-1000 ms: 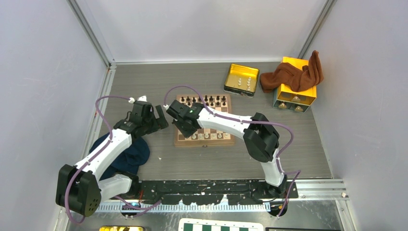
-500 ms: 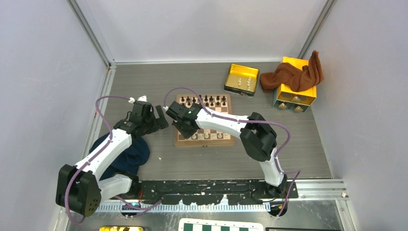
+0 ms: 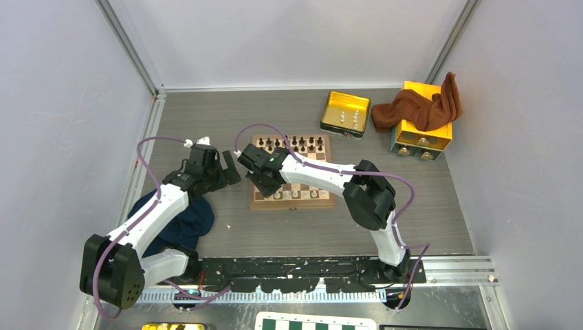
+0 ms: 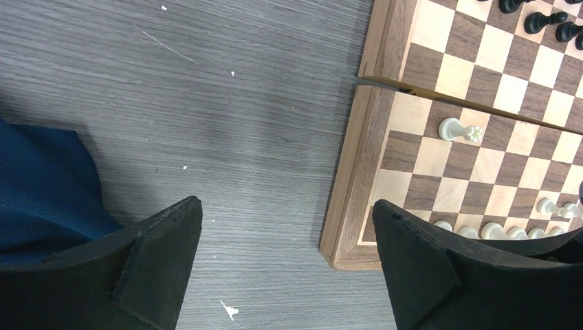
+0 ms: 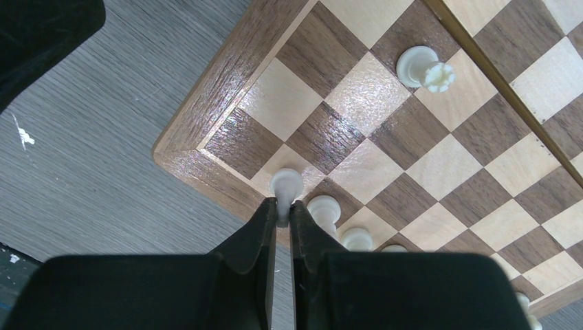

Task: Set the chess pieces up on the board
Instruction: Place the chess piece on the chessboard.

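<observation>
Cream piece is what we are pinching in our right gripper at the board's seven o'clock corner, left gripper gaping open.

Glossy wooden board, matt grey wood-grain table.

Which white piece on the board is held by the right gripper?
The end piece of the edge row, nearest the corner of the board: the right gripper pinches it. Its neighbours and the crowned piece stand free.
</observation>
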Action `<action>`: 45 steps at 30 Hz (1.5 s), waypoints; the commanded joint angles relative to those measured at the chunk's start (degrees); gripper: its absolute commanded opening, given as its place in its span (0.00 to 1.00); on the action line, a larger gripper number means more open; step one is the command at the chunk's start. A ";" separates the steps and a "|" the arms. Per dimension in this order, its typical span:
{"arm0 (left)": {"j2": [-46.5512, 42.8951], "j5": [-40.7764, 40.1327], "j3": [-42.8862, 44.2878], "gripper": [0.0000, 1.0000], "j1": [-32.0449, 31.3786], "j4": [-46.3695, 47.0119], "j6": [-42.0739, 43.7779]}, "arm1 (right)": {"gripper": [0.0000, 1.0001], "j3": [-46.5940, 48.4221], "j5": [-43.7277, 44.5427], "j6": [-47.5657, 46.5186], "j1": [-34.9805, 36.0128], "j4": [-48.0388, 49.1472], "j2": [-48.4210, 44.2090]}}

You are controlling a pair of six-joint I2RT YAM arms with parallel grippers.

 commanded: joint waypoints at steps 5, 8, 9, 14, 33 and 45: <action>0.09 0.15 0.32 0.95 0.13 0.06 0.32 | 0.04 -0.28 -0.63 0.37 -0.23 1.65 -0.47; 0.09 -0.01 0.40 0.95 0.13 -0.01 0.30 | 0.05 -0.54 -0.79 0.46 -0.19 1.65 -0.36; 0.14 -0.10 0.41 0.95 0.13 -0.03 0.30 | 0.05 -0.67 -0.85 0.51 -0.17 1.71 -0.33; 0.17 -0.64 0.62 0.95 0.13 -0.27 0.11 | 0.07 -0.90 -1.01 0.70 -0.22 1.82 -0.34; 0.25 -2.75 0.93 0.95 0.14 -1.51 -0.52 | 0.36 -1.01 -1.21 0.77 -0.40 1.92 -0.50; 0.03 -3.16 1.45 0.96 0.22 -1.90 -0.34 | 0.38 2.75 -1.08 0.22 -0.34 -0.10 -3.03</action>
